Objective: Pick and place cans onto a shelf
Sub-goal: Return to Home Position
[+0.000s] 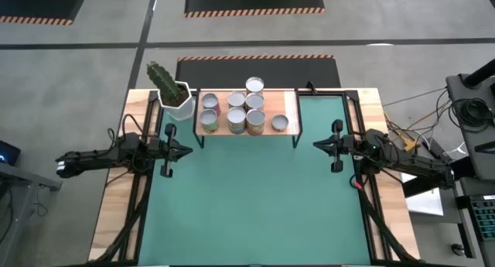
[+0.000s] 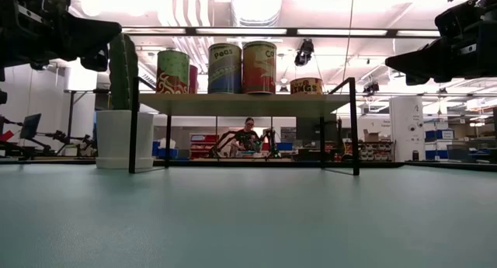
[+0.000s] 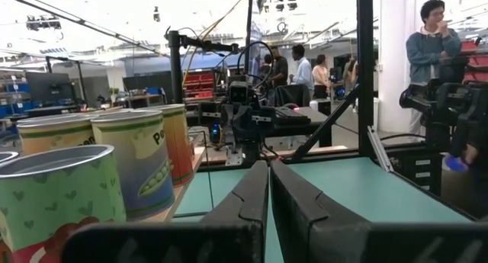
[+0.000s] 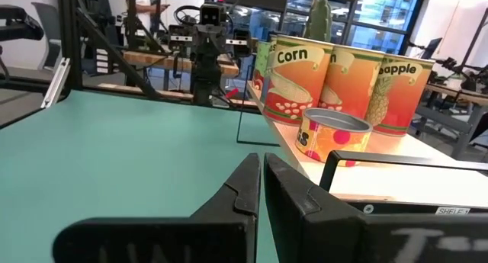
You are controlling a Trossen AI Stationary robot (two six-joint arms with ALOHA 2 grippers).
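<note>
Small silver-topped, colour-labelled cans (image 1: 237, 120), seemingly 8, all stand on the low light-wood, black-legged shelf (image 1: 290, 104). Left gripper (image 1: 188, 151) and right gripper (image 1: 315, 145): fingers together, empty, at opposite sides of the green-matted table (image 1: 255, 205). Placing looks finished.

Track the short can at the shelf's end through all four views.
High view: the short can sits at the right end of the shelf.
Low view: short can is rightmost on the shelf, right of the tall cans.
Left wrist view: not in it.
Right wrist view: short can stands in front of the corn can.
Shared landmark: the shelf's wooden board.
</note>
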